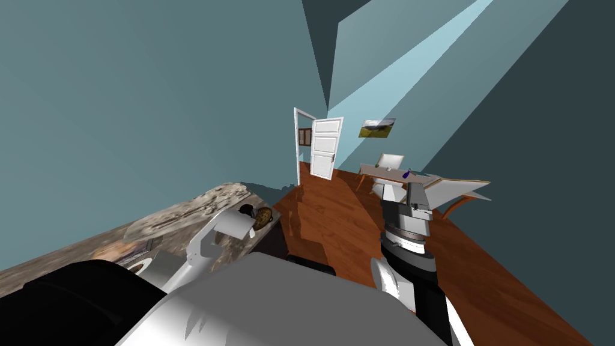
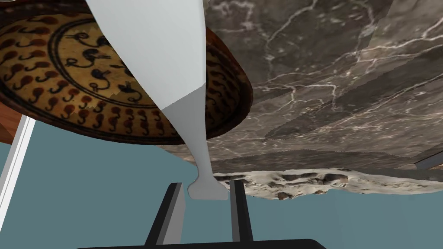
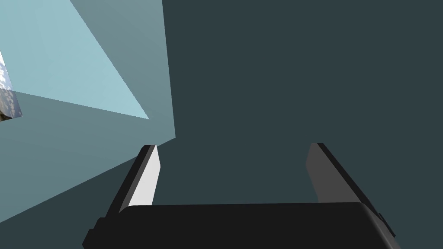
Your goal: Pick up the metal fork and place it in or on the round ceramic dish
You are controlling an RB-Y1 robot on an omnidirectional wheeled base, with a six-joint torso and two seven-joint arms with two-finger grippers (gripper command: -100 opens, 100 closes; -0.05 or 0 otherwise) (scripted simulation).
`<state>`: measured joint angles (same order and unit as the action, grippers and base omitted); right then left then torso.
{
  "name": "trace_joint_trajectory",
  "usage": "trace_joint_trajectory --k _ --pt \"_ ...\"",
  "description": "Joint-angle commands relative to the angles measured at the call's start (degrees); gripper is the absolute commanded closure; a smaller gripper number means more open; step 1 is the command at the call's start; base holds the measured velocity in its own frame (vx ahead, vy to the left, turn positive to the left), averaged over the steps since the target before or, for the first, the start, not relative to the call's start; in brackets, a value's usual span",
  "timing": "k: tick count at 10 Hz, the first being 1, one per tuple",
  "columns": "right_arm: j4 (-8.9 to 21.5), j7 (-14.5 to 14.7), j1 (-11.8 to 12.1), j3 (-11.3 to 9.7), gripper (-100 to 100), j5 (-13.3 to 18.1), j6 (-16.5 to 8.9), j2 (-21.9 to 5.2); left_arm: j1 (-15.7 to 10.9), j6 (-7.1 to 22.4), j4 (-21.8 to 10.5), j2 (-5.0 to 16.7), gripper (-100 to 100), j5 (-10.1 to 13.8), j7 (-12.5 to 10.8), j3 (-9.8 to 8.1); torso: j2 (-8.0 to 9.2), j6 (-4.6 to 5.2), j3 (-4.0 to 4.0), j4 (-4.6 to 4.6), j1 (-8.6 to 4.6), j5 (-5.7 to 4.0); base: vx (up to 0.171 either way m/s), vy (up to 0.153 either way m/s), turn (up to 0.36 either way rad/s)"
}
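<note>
— So, what does the left gripper (image 2: 207, 186) have?

— It is clenched on the fork (image 2: 173, 65). Both thin fingers (image 2: 239, 207) press the sides of the handle's flared end, right at their tips.

— Which way does the fork run?

— Its long axis hangs down from the fingertips, across the line of the fingers. The narrow handle is in the grasp and the stem widens into a broad blade farther down. That broad end crosses in front of the dish (image 2: 60, 86) and is cut off by the picture's edge, so I cannot tell where the tines are, nor whether it touches the dish.

— How does the fork look?

— Plain light grey and smooth, paler on the broad part.

— And around it?

— The dish is round with a dark brown rim, ochre inside, with rings of black and red-brown curls. It sits on a dark veined counter (image 2: 337, 86), close to its rough pale edge. From the head view the dish (image 1: 262, 217) is at the counter's end, where the wooden floor (image 1: 336, 228) begins.

— The other arm?

— The right gripper (image 3: 232, 146) is off over the floor, fingers spread wide, holding nothing.
</note>
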<state>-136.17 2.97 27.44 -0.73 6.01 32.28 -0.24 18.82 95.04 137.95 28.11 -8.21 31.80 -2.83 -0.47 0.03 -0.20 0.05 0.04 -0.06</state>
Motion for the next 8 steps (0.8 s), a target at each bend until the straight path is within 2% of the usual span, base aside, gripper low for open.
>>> trace_joint_trajectory --k 1,2,3,4,8 --pt "0.0 0.0 0.0 0.0 0 0.0 0.0 0.0 1.2 -0.2 2.0 -0.4 100 -0.4 -1.1 0.65 0.0 0.0 0.0 0.0 0.0 0.0 0.124 -0.007 -0.046" --pt "0.0 0.0 0.0 0.0 0 0.0 0.0 0.0 1.9 -0.4 2.7 -0.6 100 -0.6 -1.6 0.92 0.05 0.01 0.03 0.02 -0.02 0.0 0.12 0.0 -0.037" --pt "0.0 0.0 0.0 0.0 0 0.0 0.0 0.0 1.6 -0.5 1.9 -0.5 100 -0.6 -1.2 0.86 0.09 0.0 0.06 0.04 0.0 0.01 0.053 0.001 -0.009" --pt "0.0 0.0 0.0 0.0 0 0.0 0.0 0.0 1.6 -0.6 2.0 -0.5 -100 -0.6 -1.4 0.92 0.3 -0.03 0.17 0.06 0.04 0.01 0.011 -0.001 -0.001" --pt "0.0 0.0 0.0 0.0 0 0.0 0.0 0.0 1.6 -0.6 2.0 -0.5 -100 -0.6 -1.4 0.92 0.6 -0.04 0.35 0.14 0.05 0.01 0.001 0.0 0.0"
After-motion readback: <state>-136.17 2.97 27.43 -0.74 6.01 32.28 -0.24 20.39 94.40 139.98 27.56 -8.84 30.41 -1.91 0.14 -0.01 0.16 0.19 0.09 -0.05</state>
